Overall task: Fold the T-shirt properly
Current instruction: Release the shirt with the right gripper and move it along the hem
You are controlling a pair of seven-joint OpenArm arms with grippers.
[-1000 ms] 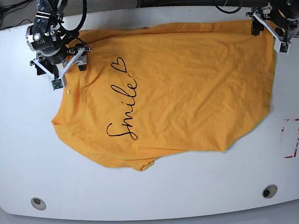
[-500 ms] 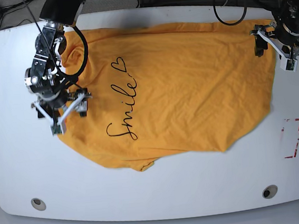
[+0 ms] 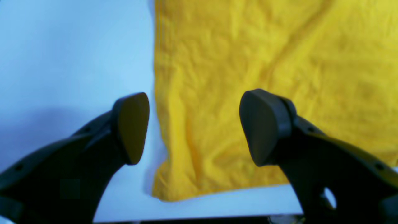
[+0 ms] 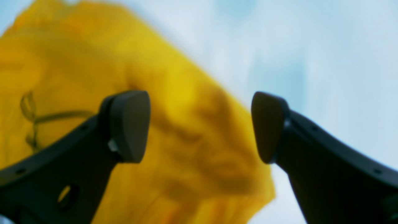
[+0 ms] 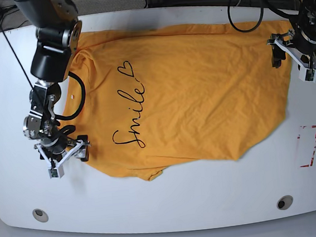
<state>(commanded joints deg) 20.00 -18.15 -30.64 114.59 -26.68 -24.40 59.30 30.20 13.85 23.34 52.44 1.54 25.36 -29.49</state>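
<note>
- Lying spread out flat on the white desk [image 5: 172, 207] is the orange-yellow T-shirt [image 5: 201, 97], front side up, pretty wrinkled all over.
- You can read the black cursive "Smile" [image 5: 130, 118] running along the shirt, with the little heart outline [image 5: 126, 69] just past the end of the word, toward the far edge of the desk.
- The shirt sits closer to the far edge of the desk than the near one, and its hem end points toward the red-outlined marking [image 5: 308, 146] on the desk, which sits just off the shirt's near hem corner.
- The right hand [image 5: 64, 155] hovers at the shirt's sleeve edge on the collar end, fingers spread wide with nothing between them. Its wrist view is blurry, but it shows shirt fabric under one finger and bare desk under the other.
- The left hand [image 5: 295, 57] is over at the shirt's hem corner by the far edge of the desk, also wide and holding nothing. In its wrist view the shirt's straight edge runs between the two fingers [image 3: 132, 127], with a corner of the cloth just below them.
- Two small round inserts [image 5: 40, 215] sit in the desk near its front edge, well clear of the shirt.
</note>
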